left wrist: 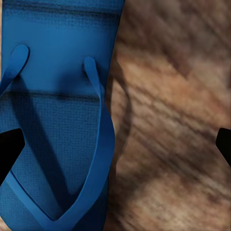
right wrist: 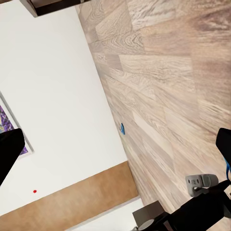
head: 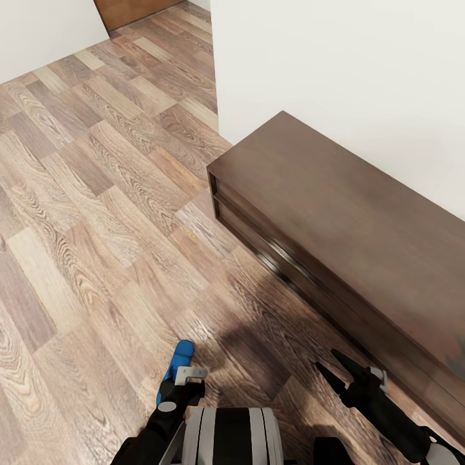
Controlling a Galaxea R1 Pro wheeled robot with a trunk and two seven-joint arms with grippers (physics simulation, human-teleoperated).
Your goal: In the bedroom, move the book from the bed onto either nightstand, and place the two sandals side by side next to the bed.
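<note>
A wheeled robot stands on the brown plank floor [head: 97,213] beside a long, low dark-brown cabinet [head: 336,219] set against a white wall [head: 336,71]. One bright blue sandal [head: 178,363] shows in the head view at about 6 o'clock, lying on the planks just ahead of the robot's trunk. The left gripper [head: 184,381] hangs directly over it. From the left wrist camera the sandal [left wrist: 57,125] looms close, its one V-shaped toe strap [left wrist: 98,144] plain to see, with the two dark fingertips [left wrist: 9,149] spread wide to either side and nothing clamped between them.

The right gripper [head: 336,367] is at 5 o'clock in the head view, near the cabinet's front edge, its two dark fingers [head: 349,361] splayed apart and empty. Its wrist camera looks across the floor [right wrist: 173,86] to a white wall [right wrist: 57,106] with a tan wood panel [right wrist: 72,204]. A small blue object [right wrist: 121,129] sits where floor meets wall, too small to identify. One framed picture [right wrist: 9,127] hangs on that wall.
</note>
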